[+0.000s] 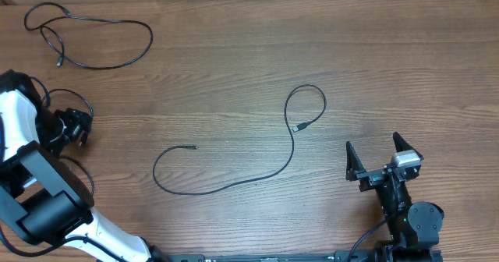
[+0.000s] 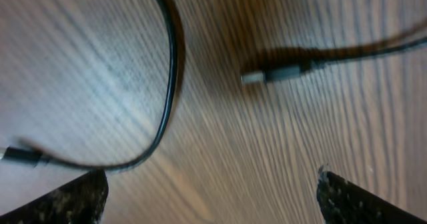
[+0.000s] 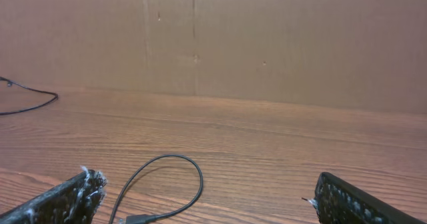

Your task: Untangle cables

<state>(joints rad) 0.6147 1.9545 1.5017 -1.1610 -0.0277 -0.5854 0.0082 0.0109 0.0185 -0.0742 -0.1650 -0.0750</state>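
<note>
Three thin black cables lie apart on the wooden table. One cable (image 1: pixel 93 36) sits loosely looped at the far left. Another cable (image 1: pixel 234 180) snakes across the middle and ends in a small loop (image 1: pixel 308 106), which the right wrist view shows as a loop (image 3: pixel 167 181) on the table ahead of the fingers. My left gripper (image 1: pixel 78 129) (image 2: pixel 212 197) hovers open above the third cable. My right gripper (image 1: pixel 382 157) (image 3: pixel 207 204) stands open to the right of the loop, nothing between its fingers.
A brown cardboard wall (image 3: pixel 267 44) closes the far side of the table. The left arm's white and black body (image 1: pixel 47 207) fills the near left corner. A black rail (image 1: pixel 265 257) runs along the front edge.
</note>
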